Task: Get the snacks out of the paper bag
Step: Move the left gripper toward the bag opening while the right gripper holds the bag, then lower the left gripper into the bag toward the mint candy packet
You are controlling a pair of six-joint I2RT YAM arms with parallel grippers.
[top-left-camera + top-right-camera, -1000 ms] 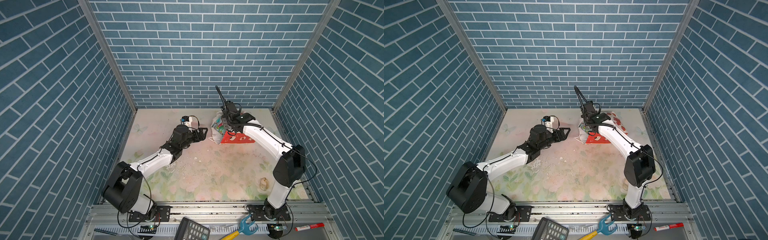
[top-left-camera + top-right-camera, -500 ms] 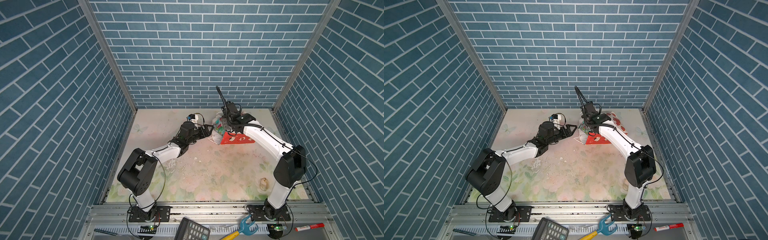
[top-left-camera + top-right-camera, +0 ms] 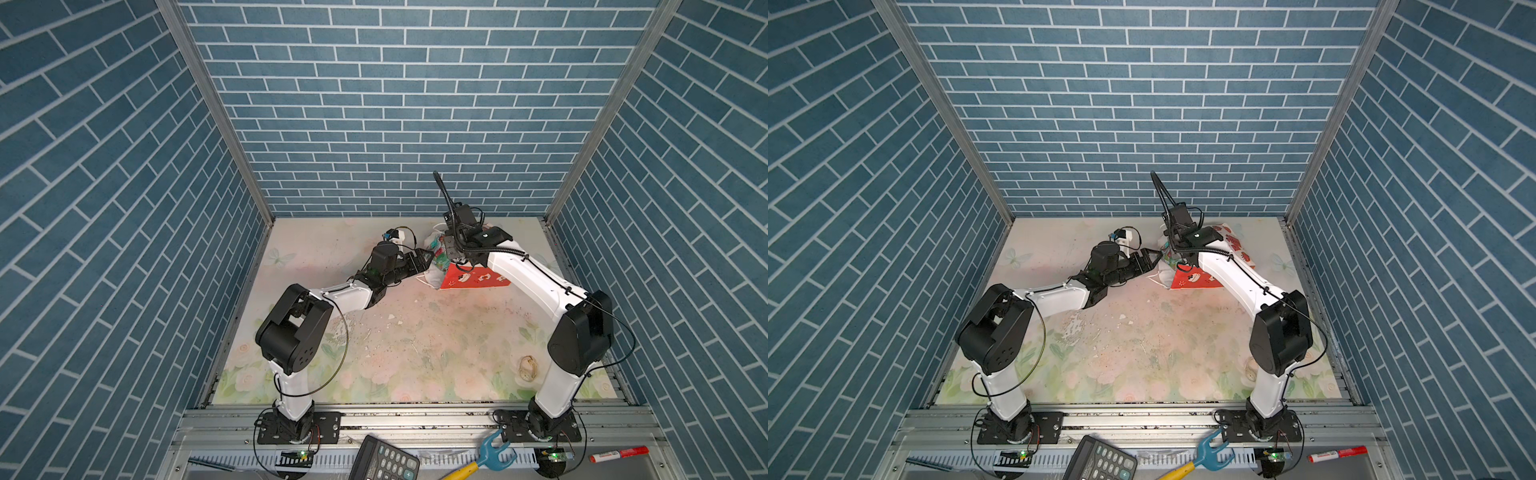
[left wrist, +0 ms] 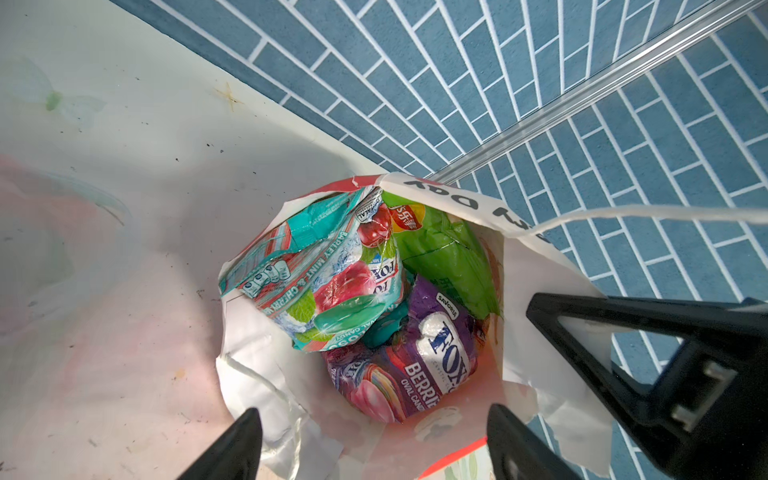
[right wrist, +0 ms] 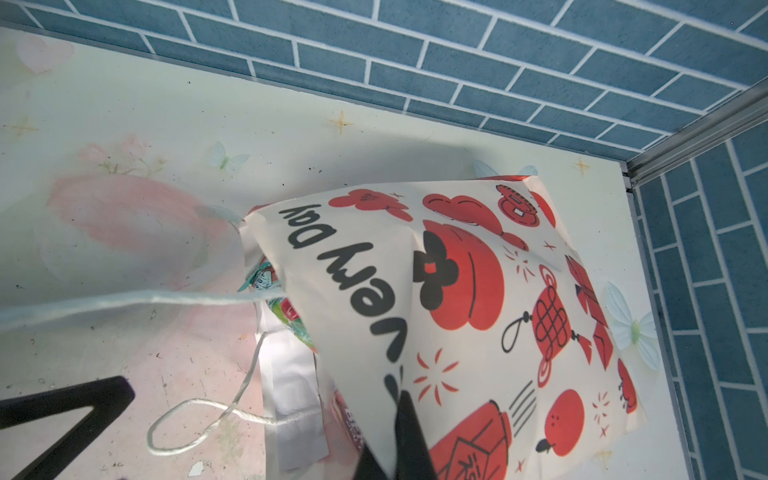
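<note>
The paper bag (image 3: 473,279) (image 3: 1196,281) lies on its side at the back of the table, its mouth facing left. My right gripper (image 5: 399,436) (image 3: 451,249) is shut on the bag's upper wall (image 5: 457,291) near the rim and holds the mouth open. My left gripper (image 4: 374,440) (image 3: 426,259) (image 3: 1152,257) is open at the mouth, with nothing between its fingertips. Inside, the left wrist view shows snacks: a teal packet (image 4: 328,270), a green packet (image 4: 440,253) and a purple "FOX'S" packet (image 4: 411,357). Anything deeper in the bag is hidden.
A pale seashell (image 3: 527,368) lies at the front right, near the right arm's base. A calculator (image 3: 384,459), a blue and yellow tool (image 3: 486,455) and a red marker (image 3: 619,453) rest on the front rail. Brick walls close in the back and both sides.
My left arm has stretched right and towards the back, bringing its open gripper up to the bag's mouth. The right arm and the bag have stayed where they were.
</note>
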